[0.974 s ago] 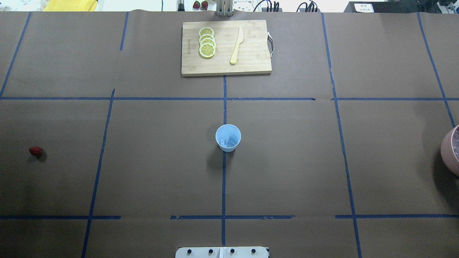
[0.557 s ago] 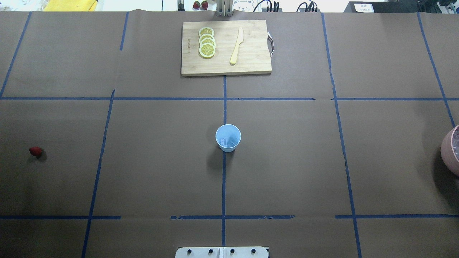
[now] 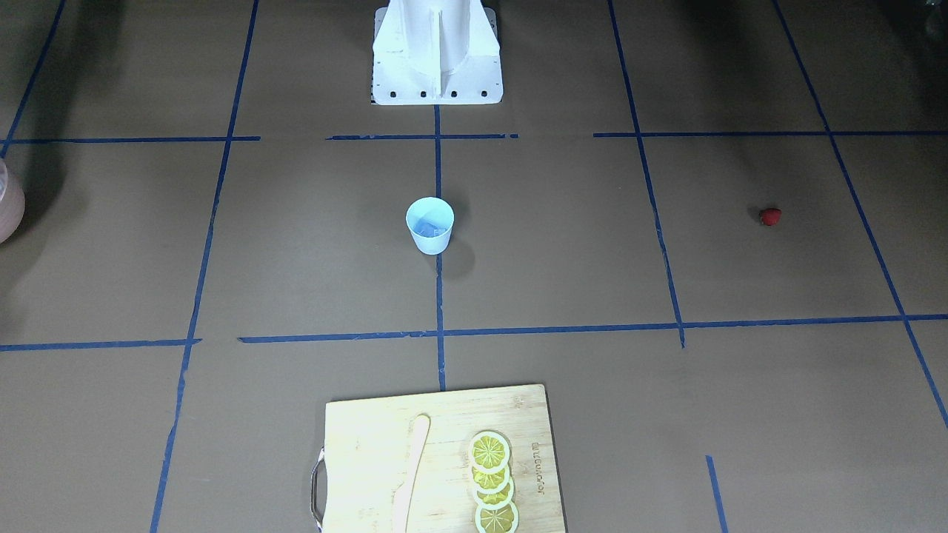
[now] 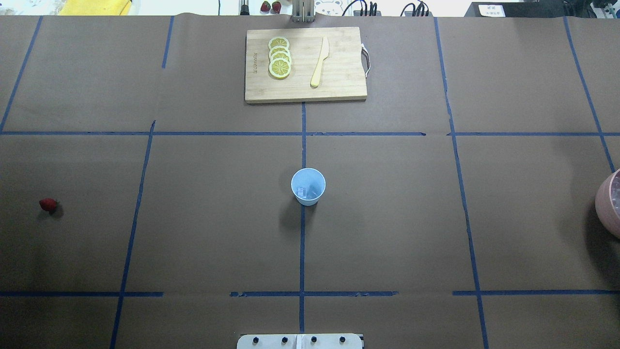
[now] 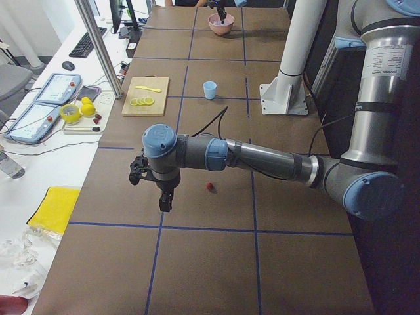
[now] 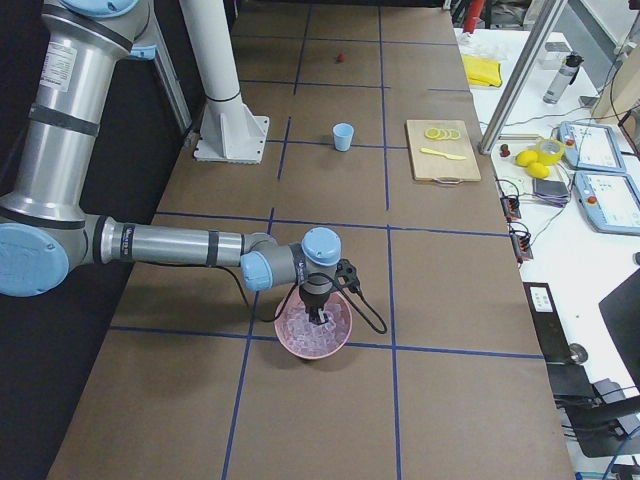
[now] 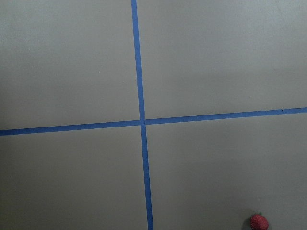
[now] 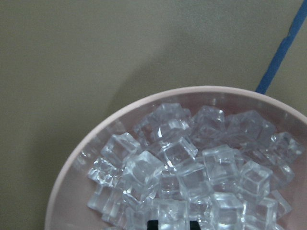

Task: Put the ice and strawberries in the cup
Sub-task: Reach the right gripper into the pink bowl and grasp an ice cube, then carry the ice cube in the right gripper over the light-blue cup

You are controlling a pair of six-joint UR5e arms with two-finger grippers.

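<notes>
The light-blue cup (image 4: 308, 186) stands upright at the table's middle, with an ice lump (image 4: 302, 192) inside; it also shows in the front view (image 3: 429, 224). The strawberry (image 4: 48, 204) lies alone at the far left and shows in the left wrist view (image 7: 259, 222). My left gripper (image 5: 164, 200) hangs above the table beside the strawberry (image 5: 210, 186); I cannot tell whether it is open. My right gripper (image 6: 317, 318) is down in the pink bowl (image 6: 313, 340) of ice (image 8: 192, 167). Its dark fingertips (image 8: 152, 224) stand close together with an ice lump between them.
A wooden cutting board (image 4: 305, 64) with lemon slices (image 4: 279, 57) and a yellow knife (image 4: 320, 62) lies at the far middle. The pink bowl (image 4: 608, 203) sits at the right edge. The robot's base (image 3: 436, 52) stands at the near middle.
</notes>
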